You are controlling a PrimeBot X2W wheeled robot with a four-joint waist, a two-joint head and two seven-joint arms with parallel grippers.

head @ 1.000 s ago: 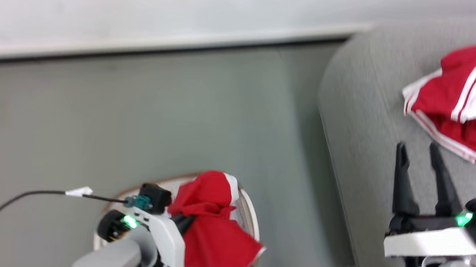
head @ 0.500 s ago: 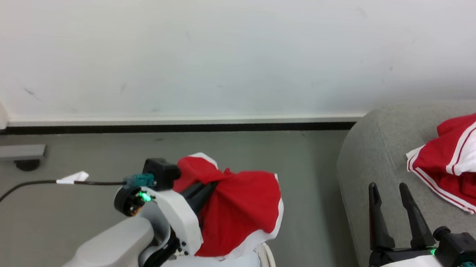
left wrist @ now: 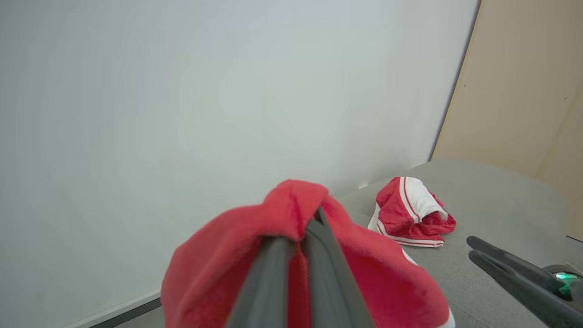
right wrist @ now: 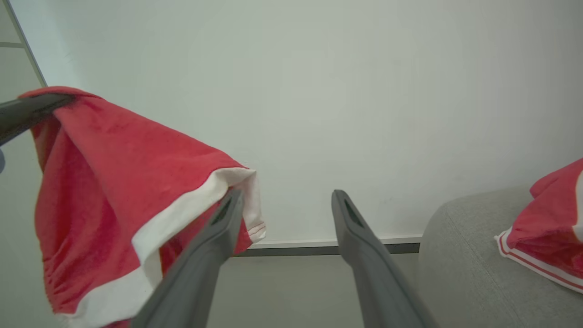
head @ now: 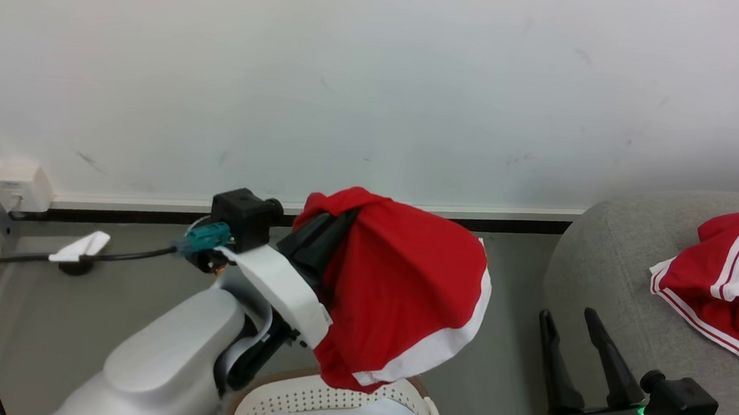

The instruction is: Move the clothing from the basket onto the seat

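Fingers of the left gripper [left wrist: 313, 223] were clenched on a red garment [head: 416, 284] with a white hem, which hung draped over them in the air just above the rim of the cream perforated basket [head: 328, 395] at the robot's front. To its right, the right gripper [head: 568, 315] stood with its two dark fingers spread apart and empty, beside the rounded arm of the grey sofa [head: 610, 253]. Farther off, a second garment [head: 725, 295], red with white panels and stripes, lay crumpled on the sofa's seat, with a pale wall [head: 380, 70] behind.
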